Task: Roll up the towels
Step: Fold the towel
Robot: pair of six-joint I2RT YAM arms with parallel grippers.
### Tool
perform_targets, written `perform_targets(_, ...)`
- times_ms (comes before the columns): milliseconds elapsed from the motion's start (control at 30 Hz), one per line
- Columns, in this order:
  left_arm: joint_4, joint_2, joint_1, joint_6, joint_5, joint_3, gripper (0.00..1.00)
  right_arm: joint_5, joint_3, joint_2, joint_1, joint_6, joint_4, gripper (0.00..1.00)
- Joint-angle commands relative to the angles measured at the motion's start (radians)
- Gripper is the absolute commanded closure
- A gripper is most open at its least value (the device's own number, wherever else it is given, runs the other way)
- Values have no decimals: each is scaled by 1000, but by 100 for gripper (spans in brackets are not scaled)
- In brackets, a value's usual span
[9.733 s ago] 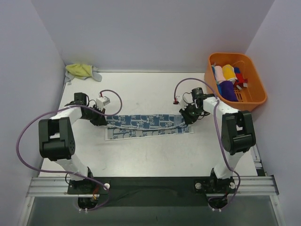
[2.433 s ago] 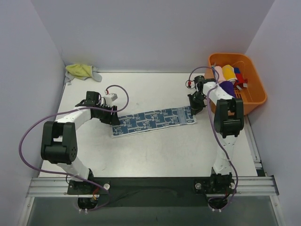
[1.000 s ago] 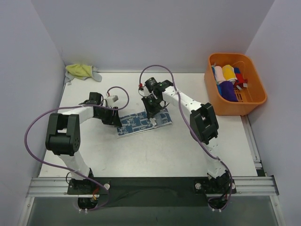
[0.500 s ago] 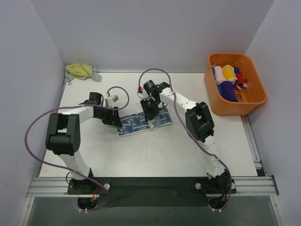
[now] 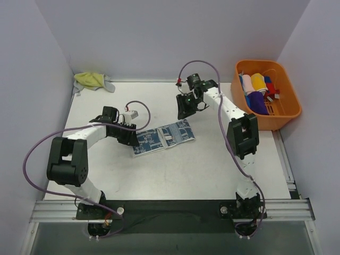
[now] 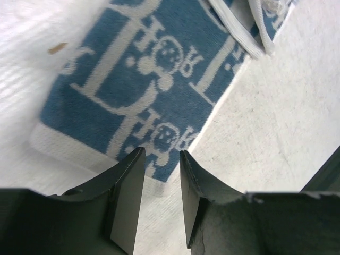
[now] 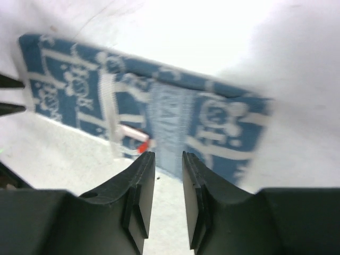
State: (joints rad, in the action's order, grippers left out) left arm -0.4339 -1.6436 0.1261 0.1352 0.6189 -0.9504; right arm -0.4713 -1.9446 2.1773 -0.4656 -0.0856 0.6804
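The blue towel (image 5: 164, 138) lay folded double near the middle of the table (image 5: 159, 178), its long side running left to right. A small white tag (image 7: 134, 133) with a red mark sat on its upper layer. The left gripper (image 5: 129, 137) was low at the towel's left end. Its fingers (image 6: 127, 186) stood a little apart with nothing between them, the towel's white edge showing in the gap. They may have been brushing the cloth, but the wrist view did not settle it.

The right gripper (image 5: 184, 110) hung behind the towel's right end, clear of it, its fingers (image 7: 141, 183) also slightly parted and holding nothing. The yellow-green towel (image 5: 92, 80) lay crumpled in the far left corner. The basket (image 5: 289, 101) of rolled cloths stood at the right.
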Motion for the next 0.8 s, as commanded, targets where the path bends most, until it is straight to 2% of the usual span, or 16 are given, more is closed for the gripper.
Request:
perform_targets(0,-17,2,46,32,10,13,58,33,13,25,39,70,27,78)
perform_targets(100,-17,-45,75,21,-10,6,61,37,27,71,50,78,27,85)
perform_targets(233,-35,-131,75,43,-30,-36,65,49,105,76,51,110,4,87)
perform_targets(433,-80,-263,37,110,-80,-180,69,1,384,-71,51,60,-38,88)
perform_targets(500,-86,-314,20,138,-94,-247,69,-75,522,-166,30,24,-60,86)
perform_targets(533,-94,-373,17,139,-106,-354,69,-122,562,-197,18,-3,-67,84)
perform_targets(600,-161,-465,17,142,-82,-486,59,-286,663,-287,-31,-13,-88,74)
perform_targets(633,-196,-488,18,142,-70,-611,55,-320,686,-316,-48,-16,-94,70)
perform_targets(667,-224,-504,20,126,-38,-669,53,-334,697,-344,-62,-11,-97,66)
perform_targets(767,-252,-472,21,95,19,-706,48,-355,693,-424,-42,-2,-101,64)
